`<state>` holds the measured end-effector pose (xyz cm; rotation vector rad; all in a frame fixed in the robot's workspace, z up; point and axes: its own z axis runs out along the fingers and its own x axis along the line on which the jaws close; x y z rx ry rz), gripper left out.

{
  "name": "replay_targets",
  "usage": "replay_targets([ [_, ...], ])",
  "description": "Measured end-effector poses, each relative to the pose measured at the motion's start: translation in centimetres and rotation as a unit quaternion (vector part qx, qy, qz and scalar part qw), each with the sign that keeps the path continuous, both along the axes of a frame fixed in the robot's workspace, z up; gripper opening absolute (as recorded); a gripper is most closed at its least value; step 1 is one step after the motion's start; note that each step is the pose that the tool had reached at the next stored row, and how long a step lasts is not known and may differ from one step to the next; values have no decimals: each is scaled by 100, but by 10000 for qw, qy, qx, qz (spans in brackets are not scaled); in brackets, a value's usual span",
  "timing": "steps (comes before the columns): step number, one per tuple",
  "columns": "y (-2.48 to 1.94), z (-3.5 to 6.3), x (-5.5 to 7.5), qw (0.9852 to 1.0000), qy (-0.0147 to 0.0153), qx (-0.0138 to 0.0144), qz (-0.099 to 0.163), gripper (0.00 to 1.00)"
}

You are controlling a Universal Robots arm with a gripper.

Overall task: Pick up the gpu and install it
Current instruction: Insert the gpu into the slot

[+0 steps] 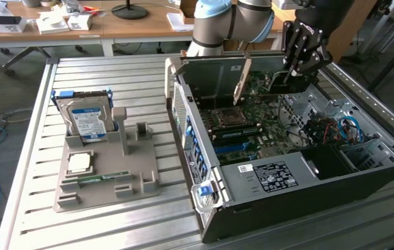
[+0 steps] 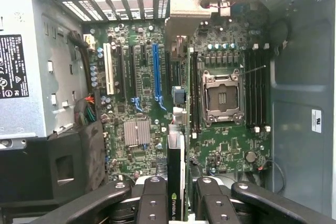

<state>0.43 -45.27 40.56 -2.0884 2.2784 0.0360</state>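
Thin gpu (image 2: 176,174), edge-on; green logo

On the exterior feed the table (image 1: 113,73) is bare ribbed metal with a dull sheen. The computer case (image 1: 321,198) looks like dark matt sheet metal, and its circuit board (image 2: 142,93) is green and faintly glossy. The parts holder (image 1: 106,182) is matt grey plastic. The hard drive (image 1: 86,122) is shiny metal under a blue paper label. My claw (image 2: 177,195) is smooth matt black, and the graphics card (image 2: 176,166) has a dark edge.
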Motion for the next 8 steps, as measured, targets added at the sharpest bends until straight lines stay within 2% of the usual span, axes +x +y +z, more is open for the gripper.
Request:
replay_targets([
  [1, 0, 0, 0, 10000, 8, -8, 0, 26],
  [2, 0, 0, 2, 10000, 28, -21, 1, 26],
  [5, -1, 0, 4, 10000, 81, -37, 0, 26],
  [8, -7, -4, 4, 10000, 84, -38, 0, 26],
])
